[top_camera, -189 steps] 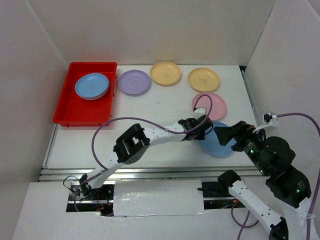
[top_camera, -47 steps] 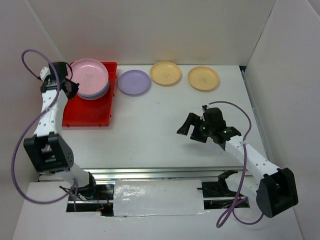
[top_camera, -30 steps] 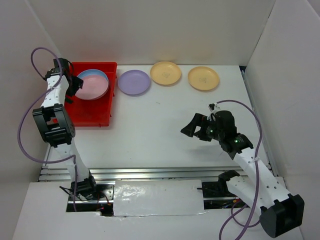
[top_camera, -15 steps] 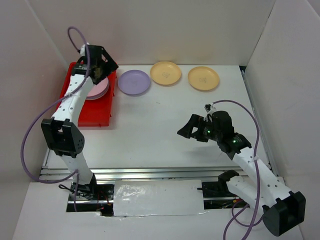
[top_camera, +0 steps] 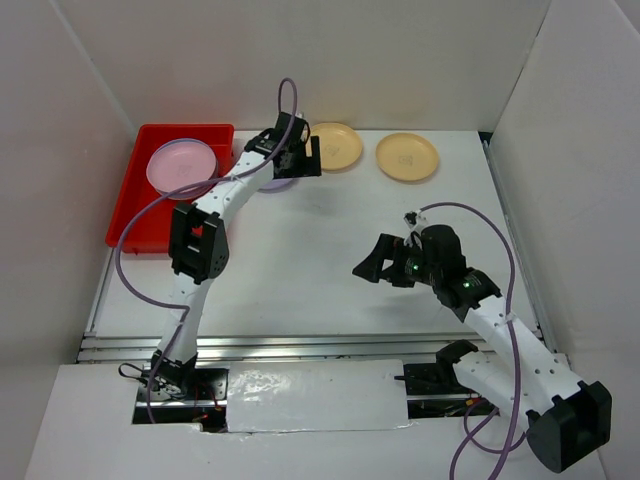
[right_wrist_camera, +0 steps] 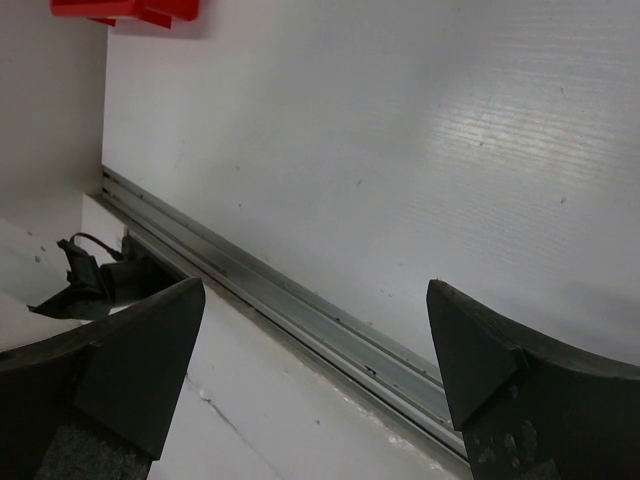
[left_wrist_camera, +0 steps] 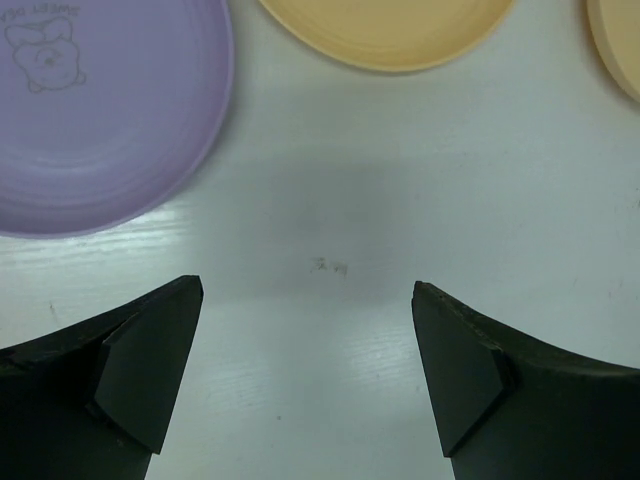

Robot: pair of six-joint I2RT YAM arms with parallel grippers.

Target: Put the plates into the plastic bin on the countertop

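The red plastic bin [top_camera: 150, 225] stands at the back left of the countertop [top_camera: 300, 250], with a pink plate [top_camera: 181, 167] on top inside it. My left gripper [top_camera: 303, 163] hovers open and empty between the purple plate [top_camera: 272, 183] and the nearer yellow plate [top_camera: 338, 146]; the arm covers most of the purple one. In the left wrist view the purple plate [left_wrist_camera: 90, 110] lies upper left, a yellow plate [left_wrist_camera: 390, 30] at the top, and the gripper [left_wrist_camera: 308, 300] is over bare countertop. A second yellow plate [top_camera: 407, 157] lies further right. My right gripper [top_camera: 375, 268] hangs open, empty.
White walls enclose the countertop on three sides. A metal rail [right_wrist_camera: 300, 310] runs along the near edge, under my right gripper [right_wrist_camera: 315, 300] in its wrist view, where a corner of the bin [right_wrist_camera: 130, 10] shows at top left.
My left arm has swung right from over the bin to the purple plate, leaving the pink plate in the bin. The right arm has moved lower.
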